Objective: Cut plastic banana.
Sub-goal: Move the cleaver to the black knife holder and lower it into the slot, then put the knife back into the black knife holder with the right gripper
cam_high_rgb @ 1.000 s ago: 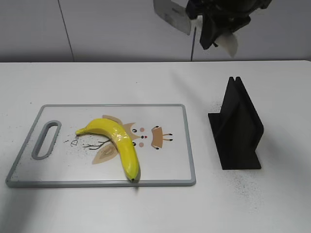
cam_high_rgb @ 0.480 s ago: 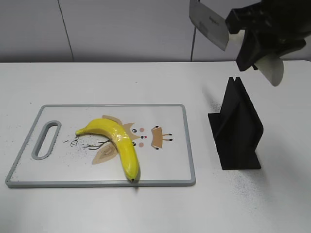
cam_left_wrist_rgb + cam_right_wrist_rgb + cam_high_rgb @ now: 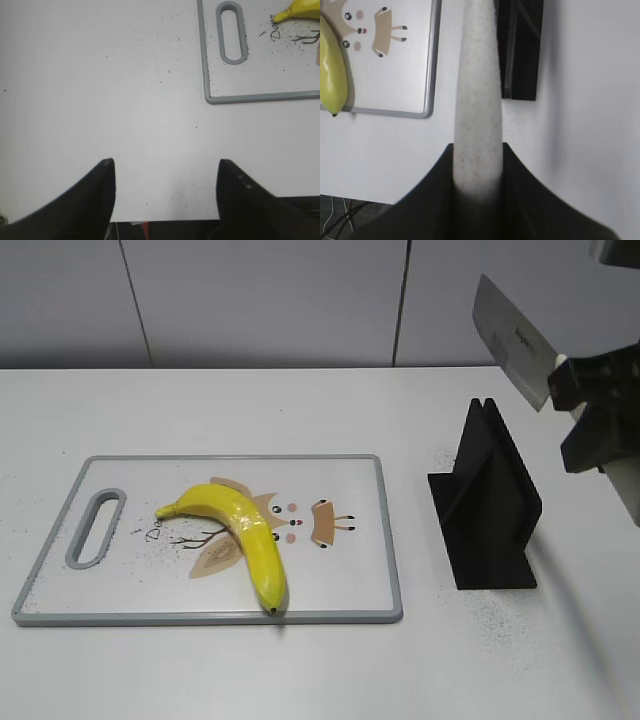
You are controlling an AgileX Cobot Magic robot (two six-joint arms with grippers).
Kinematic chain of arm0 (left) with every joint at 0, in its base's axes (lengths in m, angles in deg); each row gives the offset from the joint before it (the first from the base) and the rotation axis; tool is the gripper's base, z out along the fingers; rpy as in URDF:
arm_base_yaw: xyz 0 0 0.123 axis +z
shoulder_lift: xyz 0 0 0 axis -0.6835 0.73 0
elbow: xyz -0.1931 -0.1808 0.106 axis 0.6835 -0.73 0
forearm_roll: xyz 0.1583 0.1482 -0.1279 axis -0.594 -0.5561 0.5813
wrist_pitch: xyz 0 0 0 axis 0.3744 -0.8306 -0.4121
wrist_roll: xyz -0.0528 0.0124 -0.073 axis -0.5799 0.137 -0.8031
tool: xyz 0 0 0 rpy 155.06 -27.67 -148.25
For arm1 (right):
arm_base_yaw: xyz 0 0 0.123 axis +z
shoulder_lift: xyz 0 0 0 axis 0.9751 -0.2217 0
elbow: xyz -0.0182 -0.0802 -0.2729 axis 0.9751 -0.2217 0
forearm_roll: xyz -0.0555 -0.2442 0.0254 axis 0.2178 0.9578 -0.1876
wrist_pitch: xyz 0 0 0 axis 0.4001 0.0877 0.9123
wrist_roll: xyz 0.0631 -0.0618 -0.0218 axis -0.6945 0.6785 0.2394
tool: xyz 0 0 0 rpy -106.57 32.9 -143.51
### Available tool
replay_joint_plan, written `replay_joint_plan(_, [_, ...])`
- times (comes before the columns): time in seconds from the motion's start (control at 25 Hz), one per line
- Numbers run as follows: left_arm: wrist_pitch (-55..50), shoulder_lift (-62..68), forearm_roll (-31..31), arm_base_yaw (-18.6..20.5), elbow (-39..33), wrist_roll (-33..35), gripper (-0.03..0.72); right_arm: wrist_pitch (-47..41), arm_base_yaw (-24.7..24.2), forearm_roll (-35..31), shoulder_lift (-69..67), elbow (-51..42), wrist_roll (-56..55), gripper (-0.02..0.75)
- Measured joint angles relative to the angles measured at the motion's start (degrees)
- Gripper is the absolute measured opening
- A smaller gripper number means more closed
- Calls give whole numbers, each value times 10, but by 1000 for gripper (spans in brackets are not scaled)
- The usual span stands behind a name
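Ext view: your plastic banana point(image 3: 240, 535) lies whole on the cutting board point(image 3: 340, 580), stem end twd the board's slotted handle point(image 3: 95, 528), tip almost at the near edge. No cut visible. Board sits flat on the white table point(image 3: 300, 400), left-centre of frame. Cartoon print on the board is partly covered by the banana.

R arm: your right gripper point(image 3: 477, 175) is pinched on the knife's pale speckled handle point(image 3: 476, 100); R wrist view shows both dark fingers tight against it, one each side. In the ext view the knife blade point(image 3: 512, 340) is up in the air at far right, tilted, above and just behind the black knife stand point(image 3: 487, 505). Blade is clear of the stand, not in its slot. Knife is well apart from the banana, w/ the stand between them.

R wrist view also picks up the stand point(image 3: 520, 47) just right of the handle, the board corner and the banana tip point(image 3: 332, 75) at far left.

L arm: your left gripper point(image 3: 164, 172) is spread wide, nothing between the fingers, bare table under it. L wrist view shows the board's handle end and a bit of banana stem point(image 3: 299, 10) at top right, well apart from the gripper.

Dark specks scattered on table and board near the slot.
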Motion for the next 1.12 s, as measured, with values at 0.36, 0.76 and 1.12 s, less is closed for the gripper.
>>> replay_joint_plan(0.36, [-2, -205, 9, 0, -80, 0, 595, 23, 0, 0, 29, -74, -15, 162])
replay_joint_plan(0.76, [59, -247, 10, 2, -103, -1, 595, 77, 0, 0, 30, -103, -17, 161])
replay_joint_plan(1.12, [62, -247, 10, 2, -106, -1, 595, 109, 0, 9, -8, -104, -18, 162])
